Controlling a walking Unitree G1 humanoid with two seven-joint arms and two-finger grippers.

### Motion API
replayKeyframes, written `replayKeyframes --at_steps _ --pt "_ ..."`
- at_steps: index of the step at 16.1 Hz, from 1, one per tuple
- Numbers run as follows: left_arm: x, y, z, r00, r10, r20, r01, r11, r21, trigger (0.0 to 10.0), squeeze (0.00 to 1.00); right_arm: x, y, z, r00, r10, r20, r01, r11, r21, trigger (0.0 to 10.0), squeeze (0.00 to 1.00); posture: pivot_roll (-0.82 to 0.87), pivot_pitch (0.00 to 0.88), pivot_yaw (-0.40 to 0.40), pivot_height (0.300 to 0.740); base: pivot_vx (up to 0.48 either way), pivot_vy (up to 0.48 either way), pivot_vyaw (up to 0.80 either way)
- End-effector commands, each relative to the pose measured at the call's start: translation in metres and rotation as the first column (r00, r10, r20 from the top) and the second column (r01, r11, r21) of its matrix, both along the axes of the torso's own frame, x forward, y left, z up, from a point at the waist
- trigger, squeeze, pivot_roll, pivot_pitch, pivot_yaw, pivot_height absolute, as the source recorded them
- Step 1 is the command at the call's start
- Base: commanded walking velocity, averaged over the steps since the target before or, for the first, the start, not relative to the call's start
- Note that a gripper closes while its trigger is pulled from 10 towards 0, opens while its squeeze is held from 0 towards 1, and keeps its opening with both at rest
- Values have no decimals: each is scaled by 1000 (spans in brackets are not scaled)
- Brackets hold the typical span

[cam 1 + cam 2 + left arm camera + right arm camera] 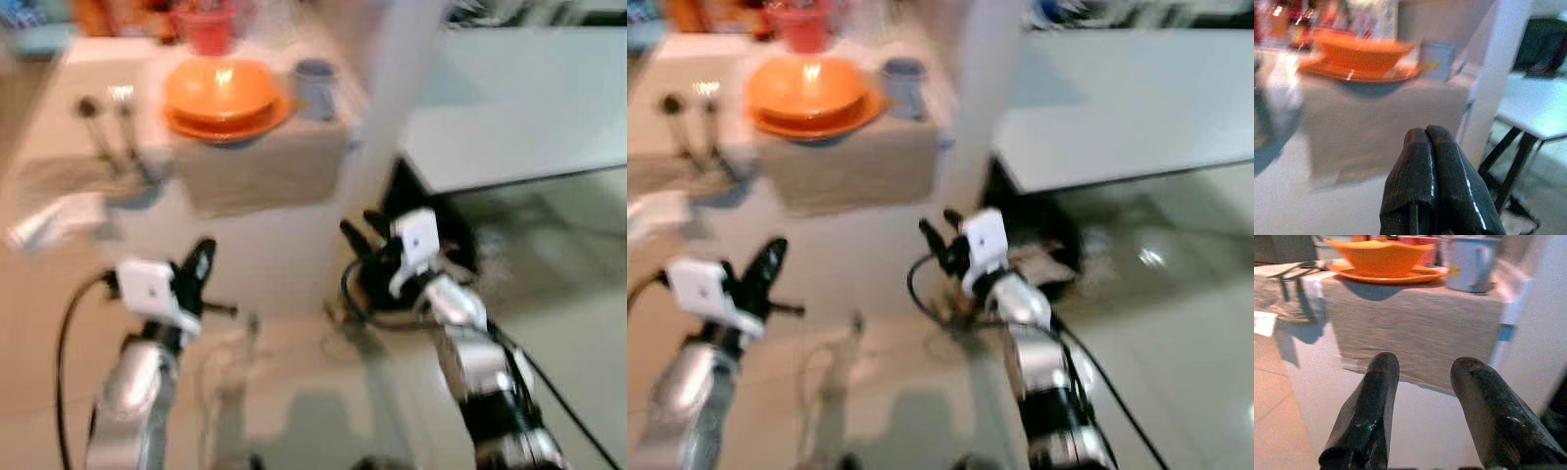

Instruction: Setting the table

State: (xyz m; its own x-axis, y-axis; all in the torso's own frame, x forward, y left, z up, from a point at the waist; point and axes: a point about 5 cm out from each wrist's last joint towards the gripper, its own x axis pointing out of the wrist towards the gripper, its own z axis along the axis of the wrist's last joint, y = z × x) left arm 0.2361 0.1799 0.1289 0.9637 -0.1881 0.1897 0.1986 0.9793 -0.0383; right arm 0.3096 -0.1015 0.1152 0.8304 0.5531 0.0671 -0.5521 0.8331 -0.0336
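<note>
An orange bowl is seen stacked on an orange plate, which rests on a beige placemat draped over the near edge of a white surface. A blue-grey mug is set just beside the plate, toward the robot's right, near the corner of the surface. Cutlery, blurred, is laid on the surface to the left of the plate, and a red container is placed behind the bowl. Both arms are raised in front of the surface, apart from everything on it. The left gripper is held below the near edge of the placemat, its jaws pressed together with nothing between them. The right gripper is pointed toward the hanging front of the placemat, its jaws parted with a clear gap and nothing held. A grey table on black legs is seen to the robot's right, and a glossy tiled floor is spread beneath. The head views are blurred.
</note>
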Motion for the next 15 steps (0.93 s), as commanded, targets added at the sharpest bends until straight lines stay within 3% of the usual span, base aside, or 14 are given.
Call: replayKeyframes --at_steps 1,3,6,10,13,15 --pt "2 -6 12 999 -17 31 17 1000 -19 10000 0 3 4 13 999 21 24 -21 1000 5 10000 0 -71 68 -27 740 480 0 -800" --pt "6 -11 27 997 -31 73 33 999 -32 10000 0 6 13 28 998 30 62 -30 1000 4 10000 0 -70 69 -29 740 480 0 0" --pt "9 -13 37 995 -45 86 48 998 -29 10000 0 3 24 49 987 109 118 -121 987 108 10000 0 -68 72 -32 740 420 0 444" --pt "11 -20 46 992 -85 97 88 996 -29 10000 0 0 23 69 977 140 159 -162 977 137 10000 0 -73 78 -28 740 409 0 0" --pt "12 -30 51 983 -151 101 156 987 -40 10000 0 -10 25 86 953 217 211 -252 954 160 10000 0 -78 81 -24 740 221 0 0" --pt "14 -33 51 983 -157 93 162 986 -41 10000 0 -1 18 84 974 81 210 -100 991 85 10000 0 -82 86 -20 740 0 0 0"
